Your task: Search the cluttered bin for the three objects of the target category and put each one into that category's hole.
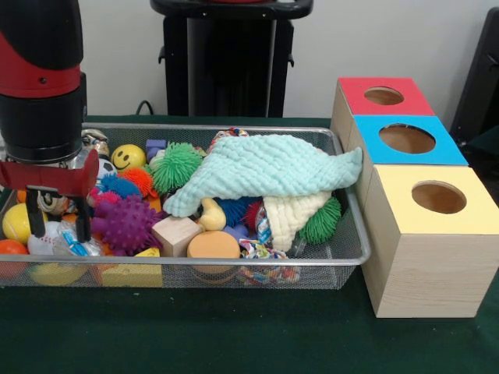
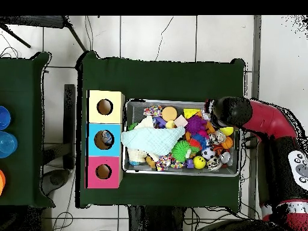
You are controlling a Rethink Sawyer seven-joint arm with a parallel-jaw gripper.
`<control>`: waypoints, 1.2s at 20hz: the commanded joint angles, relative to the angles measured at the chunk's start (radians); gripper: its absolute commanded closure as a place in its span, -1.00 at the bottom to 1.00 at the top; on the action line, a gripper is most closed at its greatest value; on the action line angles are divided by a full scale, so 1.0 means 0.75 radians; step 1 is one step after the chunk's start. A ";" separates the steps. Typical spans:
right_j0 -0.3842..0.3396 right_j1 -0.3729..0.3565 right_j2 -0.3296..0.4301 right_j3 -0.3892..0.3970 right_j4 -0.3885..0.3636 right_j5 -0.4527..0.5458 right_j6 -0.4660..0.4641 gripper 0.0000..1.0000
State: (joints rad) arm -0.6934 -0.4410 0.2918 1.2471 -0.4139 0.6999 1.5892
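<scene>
Arm: a red and black robot arm (image 1: 40, 74) comes down over one end of the bin, the end farthest from the boxes.
Claw: the claw (image 1: 58, 209) hangs just above the toys with its two dark fingers (image 1: 33, 212) spread apart and nothing between them.
Bin: a wire mesh bin (image 1: 234, 269) sits on the green worktop (image 1: 195, 335), packed with small toys.
Cloth: a pale mint quilted cloth (image 1: 265, 167) lies draped over the toys at the bin end nearest the boxes, hiding what lies under it.
Toys near the claw: a purple spiky ball (image 1: 125, 222) sits just beside the claw, with a yellow smiley ball (image 1: 129, 156) behind it and a plain yellow ball (image 1: 17, 222) at the bin's end wall.
Other toys: a green spiky ball (image 1: 176, 166) lies against the cloth; a wooden cube (image 1: 175, 234) and a round tan disc (image 1: 213, 245) rest near the bin's long wall.
Boxes: three wooden boxes stand in a row touching the bin's other end, each with one round hole on top: a red-topped box (image 1: 355, 97), a blue-topped box (image 1: 374, 144) and a yellow-topped box (image 1: 398, 195).
Blue box hole: in the overhead view something small and grey shows inside it; what it is cannot be told.
</scene>
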 commanded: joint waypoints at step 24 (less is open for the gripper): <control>0.000 0.074 0.020 0.046 -0.017 0.045 -0.038 -1.00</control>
State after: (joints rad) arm -0.6932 -0.4247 0.2902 1.2470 -0.4141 0.6998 1.5892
